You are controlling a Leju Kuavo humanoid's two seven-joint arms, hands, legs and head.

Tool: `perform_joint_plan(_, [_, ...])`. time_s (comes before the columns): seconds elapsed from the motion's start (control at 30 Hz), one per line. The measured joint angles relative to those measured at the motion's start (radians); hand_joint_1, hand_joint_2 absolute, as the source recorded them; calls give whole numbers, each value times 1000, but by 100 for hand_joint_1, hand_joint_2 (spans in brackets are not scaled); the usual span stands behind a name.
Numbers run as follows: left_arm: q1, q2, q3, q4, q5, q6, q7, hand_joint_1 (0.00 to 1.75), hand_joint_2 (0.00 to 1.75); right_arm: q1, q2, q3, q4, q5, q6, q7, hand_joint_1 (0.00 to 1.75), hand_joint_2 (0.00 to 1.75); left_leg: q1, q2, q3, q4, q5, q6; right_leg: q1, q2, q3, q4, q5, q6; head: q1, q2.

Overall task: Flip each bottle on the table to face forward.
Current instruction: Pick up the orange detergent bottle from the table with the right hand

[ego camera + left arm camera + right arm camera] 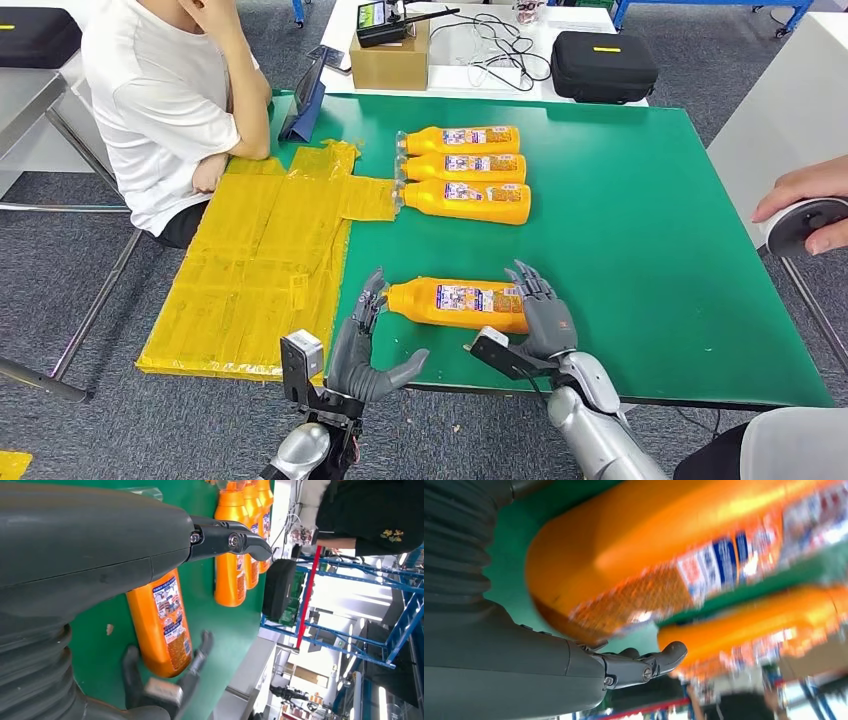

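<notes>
Bracketing the near bottle [458, 304] lying on the green counter [640, 250], left hand [368, 345] at its cap and right hand [540, 310] at its base, fingers spread, seemingly barely touching — roll it evenly, avoiding skidding.

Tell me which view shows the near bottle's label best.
Head view: the near bottle lies whole between both hands, label up and unobstructed. Left wrist view shows it partly behind the left robot hand. Right wrist view shows only its blurred base end, too close.
</notes>
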Motion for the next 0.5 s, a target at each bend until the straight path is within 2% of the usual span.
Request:
perform_joint_plan(0.3, [-10, -4, -9, 7, -11, -2, 3, 0, 175, -98, 18, 76, 85, 84, 93, 87, 0, 175, 0, 1, 0, 0, 0, 0, 0, 0, 0, 0, 0, 0, 0, 0])
perform_joint_plan(0.47, [-17, -5, -11, 9, -17, -2, 9, 0, 175, -158, 32, 124, 127, 147, 219, 194, 0, 175, 0, 2, 2, 0, 0, 0, 0, 1, 0, 0, 0, 0, 0, 0])
perform_joint_plan(0.5, [-18, -5, -11, 9, -18, -2, 11, 0, 175, -173, 36, 137, 135, 165, 251, 227, 7, 175, 0, 3, 3, 0, 0, 0, 0, 2, 1, 0, 0, 0, 0, 0])
